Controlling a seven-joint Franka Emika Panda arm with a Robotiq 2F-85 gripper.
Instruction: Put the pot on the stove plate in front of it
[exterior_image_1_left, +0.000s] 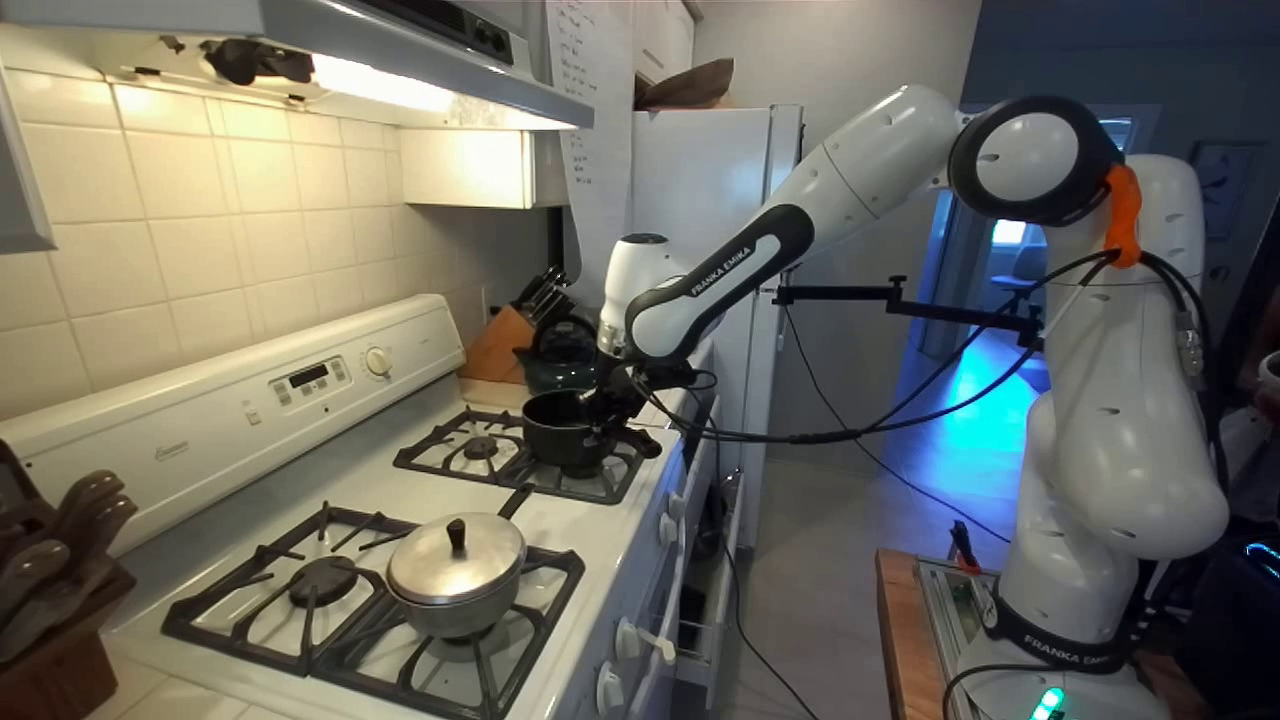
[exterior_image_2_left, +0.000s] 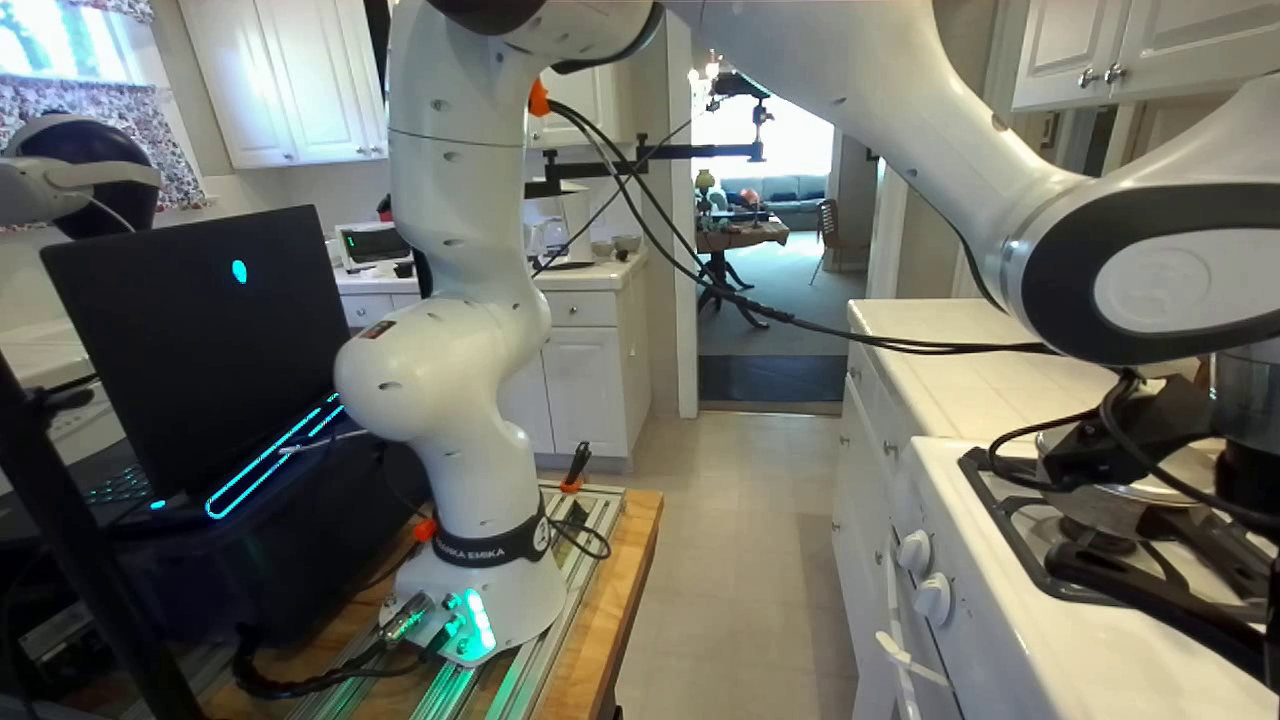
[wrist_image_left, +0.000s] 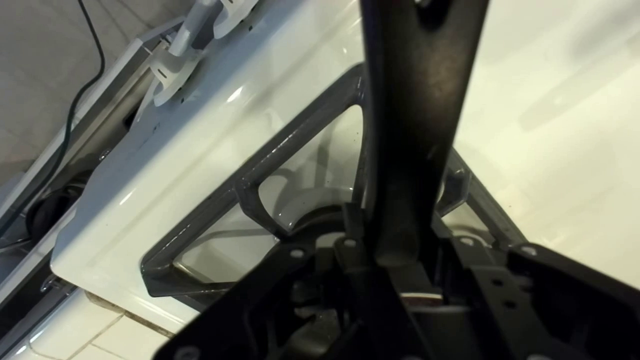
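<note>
Narrowed at the lower middle of the wrist view, my claw (wrist_image_left: 397, 235) is pinching a black handle (wrist_image_left: 412, 125), and the burner (wrist_image_left: 300, 133) is showing beneath, slanting across that frame. In an exterior view the pot (exterior_image_1_left: 558, 438) on that handle is hovering or resting over that burner, below and left of centre; I'm not making out whether its base is touching the bars.

What I'm worrying about is letting go too soon: if the base is hanging clear, the pot could be dropping and tilting. I'm holding only the handle, so the weight could be twisting it in my grip. Coming down off centre could be leaving the pot rocking. If I'm swinging it up the frame, it could be bumping the kettle (exterior_image_1_left: 560, 375), close behind; down the frame, the lidded pan (exterior_image_1_left: 455, 580).

The handle is pointing right and slightly down in an exterior view (exterior_image_1_left: 642, 442), and its long axis is running nearly straight up the wrist view, while the round body is looking upright.
</note>
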